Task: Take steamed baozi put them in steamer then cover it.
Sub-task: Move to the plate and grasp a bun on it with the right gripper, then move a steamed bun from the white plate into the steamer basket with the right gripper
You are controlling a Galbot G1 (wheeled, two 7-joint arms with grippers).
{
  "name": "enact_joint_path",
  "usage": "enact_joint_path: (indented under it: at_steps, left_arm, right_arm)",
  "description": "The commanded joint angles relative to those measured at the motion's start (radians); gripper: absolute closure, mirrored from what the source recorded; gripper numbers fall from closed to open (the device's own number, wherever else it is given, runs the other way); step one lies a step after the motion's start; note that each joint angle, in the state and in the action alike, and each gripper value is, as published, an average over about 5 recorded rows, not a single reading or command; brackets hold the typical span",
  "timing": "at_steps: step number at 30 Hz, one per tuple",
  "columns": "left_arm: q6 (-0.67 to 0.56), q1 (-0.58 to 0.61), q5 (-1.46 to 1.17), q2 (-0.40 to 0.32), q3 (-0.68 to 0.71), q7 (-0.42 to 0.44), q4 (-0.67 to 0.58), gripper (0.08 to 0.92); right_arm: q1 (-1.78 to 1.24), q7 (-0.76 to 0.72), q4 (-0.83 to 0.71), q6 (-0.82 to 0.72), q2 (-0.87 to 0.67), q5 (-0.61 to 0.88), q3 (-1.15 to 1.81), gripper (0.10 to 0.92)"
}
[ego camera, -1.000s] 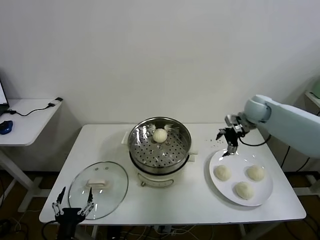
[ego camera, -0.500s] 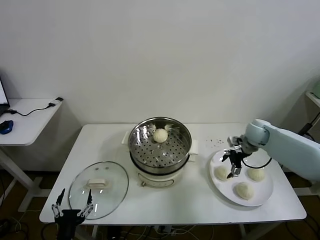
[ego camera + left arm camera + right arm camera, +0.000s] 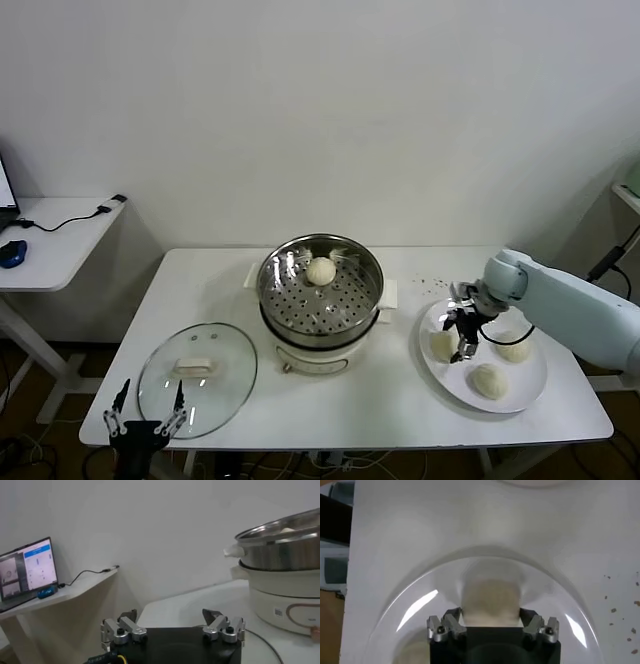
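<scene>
Since the earlier frame the right gripper (image 3: 459,338) has dropped onto the white plate (image 3: 527,394), its fingers straddling the nearest baozi (image 3: 491,602); whether they clamp it is unclear. One baozi (image 3: 320,270) sits in the steamer (image 3: 320,330). Left gripper (image 3: 172,630) hangs apart; no writing is legible

Right arm (image 3: 575,300): smooth pale blue-white shell, black cable near the wrist. Both grippers: black bodies, silver finger links with dark screws.
</scene>
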Motion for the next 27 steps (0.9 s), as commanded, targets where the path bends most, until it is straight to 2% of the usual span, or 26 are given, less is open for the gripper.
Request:
enact_joint_path:
  at_steps: [1,8,15,21,27]
  left_arm:
    - [0.0,0.001,0.001,-0.001,0.002,0.0,0.0,0.177]
    - [0.0,-0.002,0.001,-0.001,0.006,0.001,0.0,0.177]
    - [-0.005,-0.001,0.001,0.01,0.021,0.001,0.0,0.177]
    - [-0.008,-0.001,-0.001,0.028,0.026,0.001,-0.007,0.177]
    - [-0.011,0.006,-0.002,0.028,0.039,-0.004,-0.009,0.177]
  right_arm:
    - [-0.014,-0.002,-0.017,0.002,0.009,-0.001,0.014,0.299]
    - [0.084,0.001,0.027,-0.004,-0.034,0.081,-0.025,0.313]
    - [0.473,-0.023,0.058,-0.002,-0.057,0.29,-0.3,0.313]
    - [0.819,-0.044,0.016,0.009,0.065,0.518,-0.569,0.313]
    - [0.922,-0.036,-0.006,-0.019,0.24,0.696,-0.658,0.308]
